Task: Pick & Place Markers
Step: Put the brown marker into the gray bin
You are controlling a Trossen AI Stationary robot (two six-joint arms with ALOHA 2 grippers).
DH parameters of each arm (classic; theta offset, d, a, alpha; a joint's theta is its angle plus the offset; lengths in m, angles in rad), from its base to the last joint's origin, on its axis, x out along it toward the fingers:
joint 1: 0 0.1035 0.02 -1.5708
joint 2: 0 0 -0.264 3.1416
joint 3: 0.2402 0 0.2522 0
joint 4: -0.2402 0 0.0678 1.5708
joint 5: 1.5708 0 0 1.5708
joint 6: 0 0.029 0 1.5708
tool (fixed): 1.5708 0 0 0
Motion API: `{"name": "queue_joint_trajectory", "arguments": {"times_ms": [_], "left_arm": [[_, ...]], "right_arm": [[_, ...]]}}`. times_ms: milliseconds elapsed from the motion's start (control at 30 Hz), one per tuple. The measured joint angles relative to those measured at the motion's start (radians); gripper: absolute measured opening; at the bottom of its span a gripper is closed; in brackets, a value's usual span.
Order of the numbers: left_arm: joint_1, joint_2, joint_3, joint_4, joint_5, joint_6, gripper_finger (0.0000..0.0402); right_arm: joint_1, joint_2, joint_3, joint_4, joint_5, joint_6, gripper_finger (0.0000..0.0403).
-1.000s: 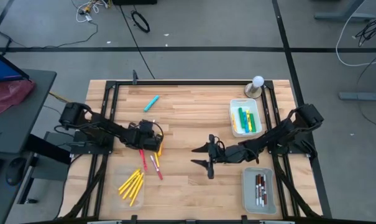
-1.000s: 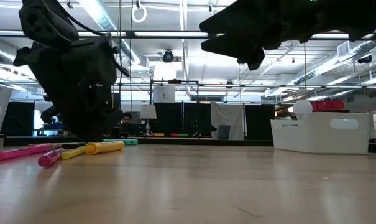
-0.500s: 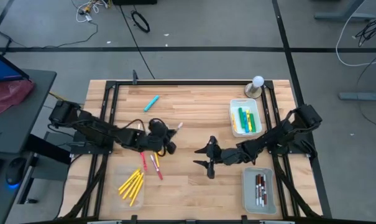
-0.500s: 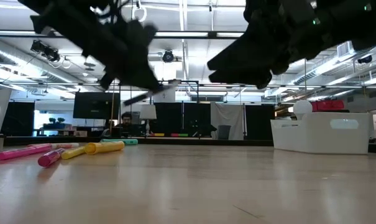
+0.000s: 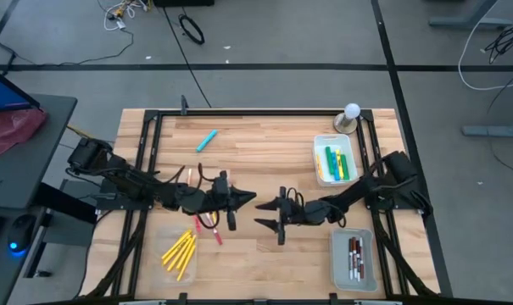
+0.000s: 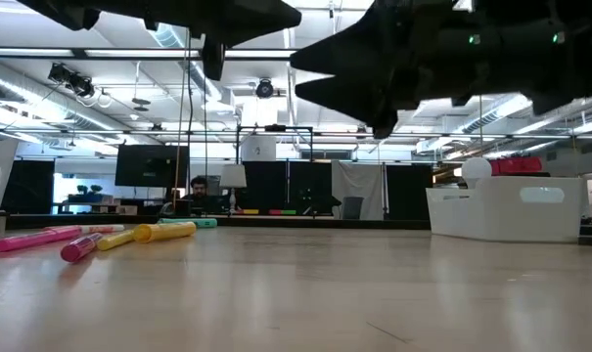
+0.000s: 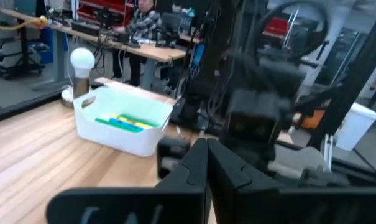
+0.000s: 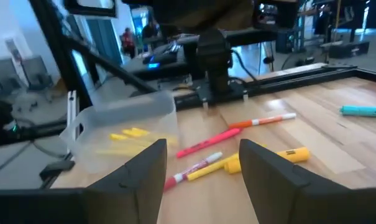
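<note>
My left gripper (image 5: 249, 200) is above the table's middle, level and pointing at the right edge. Its fingers (image 7: 206, 146) stand together and no marker shows between them. My right gripper (image 5: 260, 215) faces it from close by, open and empty (image 8: 201, 149). Red markers (image 5: 212, 229) lie flat on the table under the left arm. In the right wrist view a pink one (image 8: 206, 142), a white one (image 8: 262, 121) and a yellow one (image 8: 268, 158) also lie there. A light blue marker (image 5: 207, 141) lies near the far edge.
A clear tray (image 5: 164, 230) at the near left holds yellow markers (image 5: 180, 252). A white tray (image 5: 320, 165) at the right holds green and yellow ones. A near-right tray (image 5: 366, 263) holds white ones. A bulb-shaped thing (image 5: 350, 114) stands at the far right. People sit beyond the table (image 7: 144, 18).
My left gripper has risen from the loose markers and gone toward the table's right edge, turning level, until it faces the right gripper. Half a second ago a thin pale stick showed at its fingers; it does not show now. My right gripper has moved slightly left toward it.
</note>
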Motion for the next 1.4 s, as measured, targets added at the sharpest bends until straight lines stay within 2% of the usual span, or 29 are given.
{"name": "queue_joint_trajectory", "arguments": {"times_ms": [133,300,400,500,600,667,733,867,967,1133,1400], "left_arm": [[-0.011,0.000,0.000,-0.041,-0.001,-0.005,0.0002],[-0.020,0.000,-0.002,-0.110,-0.002,-0.014,0.0015],[-0.019,0.000,-0.002,-0.162,-0.015,-0.039,0.0024],[-0.019,0.000,-0.002,-0.209,-0.022,-0.065,0.0025],[-0.019,0.000,-0.002,-0.231,-0.027,-0.071,0.0021],[-0.019,0.000,-0.002,-0.237,-0.028,-0.072,0.0018],[-0.019,0.000,-0.002,-0.244,-0.029,-0.072,0.0016],[-0.031,0.000,-0.002,-0.259,-0.030,-0.072,0.0018],[-0.047,0.000,-0.002,-0.278,-0.030,-0.072,0.0018],[-0.065,0.000,-0.002,-0.303,-0.045,-0.065,0.0018],[-0.070,0.000,-0.002,-0.326,-0.082,-0.066,0.0018]], "right_arm": [[0.018,-0.122,0.000,-0.234,-0.001,0.002,0.0203],[0.046,-0.354,0.025,-0.745,-0.006,0.098,0.0203],[0.053,-0.480,0.091,-1.140,-0.047,0.232,0.0203],[0.049,-0.560,0.169,-1.522,-0.108,0.431,0.0203],[0.030,-0.597,0.205,-1.778,-0.176,0.590,0.0203],[0.010,-0.603,0.206,-1.865,-0.251,0.687,0.0203],[-0.007,-0.584,0.206,-1.878,-0.327,0.728,0.0203],[-0.007,-0.499,0.206,-1.823,-0.373,0.688,0.0203],[-0.004,-0.429,0.206,-1.849,-0.384,0.646,0.0203],[-0.002,-0.343,0.206,-1.950,-0.412,0.677,0.0203],[0.023,-0.235,0.206,-2.011,-0.354,0.634,0.0202]]}}
